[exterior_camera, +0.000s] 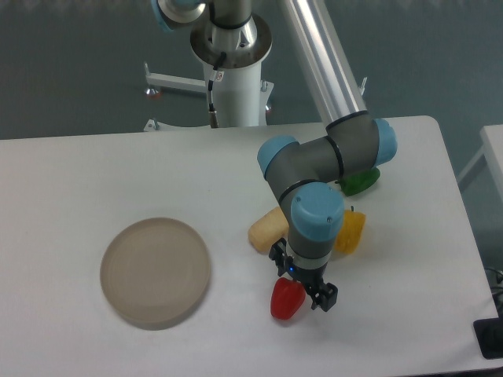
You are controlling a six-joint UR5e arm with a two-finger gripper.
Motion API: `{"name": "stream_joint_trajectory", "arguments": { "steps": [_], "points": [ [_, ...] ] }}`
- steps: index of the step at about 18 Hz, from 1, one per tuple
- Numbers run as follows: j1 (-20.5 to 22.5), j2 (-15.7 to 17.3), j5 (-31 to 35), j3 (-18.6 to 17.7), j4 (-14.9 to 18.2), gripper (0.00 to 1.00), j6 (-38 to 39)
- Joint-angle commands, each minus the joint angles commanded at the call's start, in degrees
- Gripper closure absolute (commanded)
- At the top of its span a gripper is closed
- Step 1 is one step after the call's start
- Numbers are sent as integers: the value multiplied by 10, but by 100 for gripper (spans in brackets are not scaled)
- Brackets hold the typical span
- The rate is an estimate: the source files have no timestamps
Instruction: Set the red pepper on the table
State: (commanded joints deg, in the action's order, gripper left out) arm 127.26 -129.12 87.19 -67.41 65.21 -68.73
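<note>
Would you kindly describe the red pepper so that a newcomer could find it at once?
Start at the white table and follow the grey-and-blue arm down to its gripper near the front edge. The red pepper sits almost straight below the fingers. It is the only red item; the bread roll is tan and the yellow pepper lies farther back.

One camera is looking down from high up in front of the table [94, 165], facing the robot's base [233, 71] at the far edge. It is sitting fairly far back, probably, showing nearly the whole tabletop and some dark floor [71, 71] behind.
</note>
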Motion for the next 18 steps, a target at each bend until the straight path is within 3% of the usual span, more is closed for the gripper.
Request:
{"name": "stream_joint_trajectory", "arguments": {
  "steps": [3,6,8,10,12,18],
  "points": [
    [21,25,1,1,19,0,-8],
    [39,51,4,1,77,0,-24],
    [46,69,11,-2,121,0,-103],
    [54,84,49,-4,161,0,-123],
    [68,99,49,-18,166,0,-150],
    [67,97,34,-22,164,0,-167]
  ]
}}
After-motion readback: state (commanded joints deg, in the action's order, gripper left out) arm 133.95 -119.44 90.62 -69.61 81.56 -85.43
